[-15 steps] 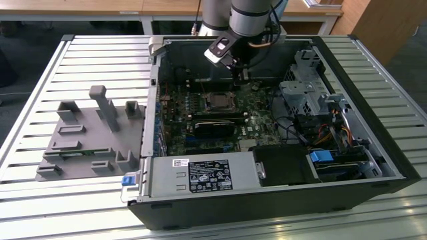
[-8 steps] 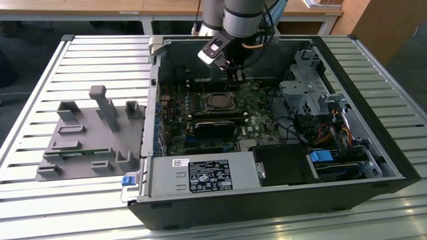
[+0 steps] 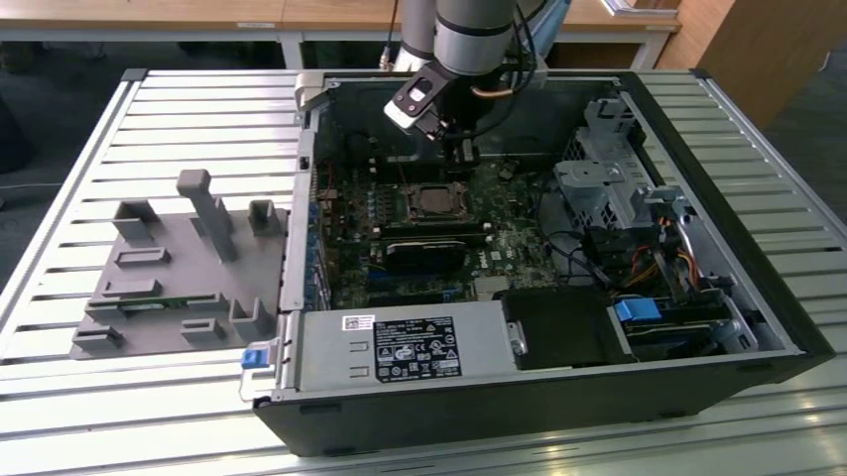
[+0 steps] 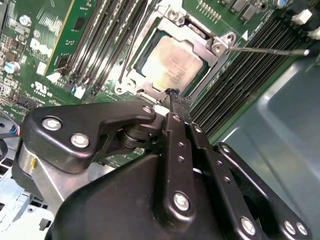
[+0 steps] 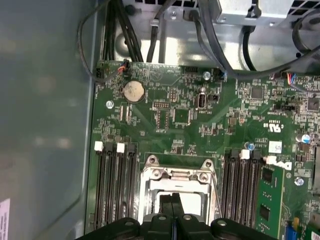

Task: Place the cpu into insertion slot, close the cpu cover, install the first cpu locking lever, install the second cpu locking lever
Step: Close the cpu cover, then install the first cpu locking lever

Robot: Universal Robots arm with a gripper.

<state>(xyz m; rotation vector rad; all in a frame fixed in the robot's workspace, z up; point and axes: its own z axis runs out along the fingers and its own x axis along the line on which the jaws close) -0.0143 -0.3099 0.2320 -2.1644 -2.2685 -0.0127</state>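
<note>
The pincer [image 4: 173, 94] is squeezed closed, empty, by the cpu cover [image 4: 200, 40]; the cpu [image 4: 172, 60] looks light and breakable, best held by its edges.

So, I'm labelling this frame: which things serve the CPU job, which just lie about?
Job: silvery square cpu; silvery-bronze metal cpu cover; thin wire locking lever; black gripper.
Lying about: grey plastic fixture tray; round silver coin battery; long black memory slots.

Arm [image 3: 471, 42] angled down from above; gripper [image 4: 173, 96] fingers [image 4: 176, 131] pressed together.
</note>
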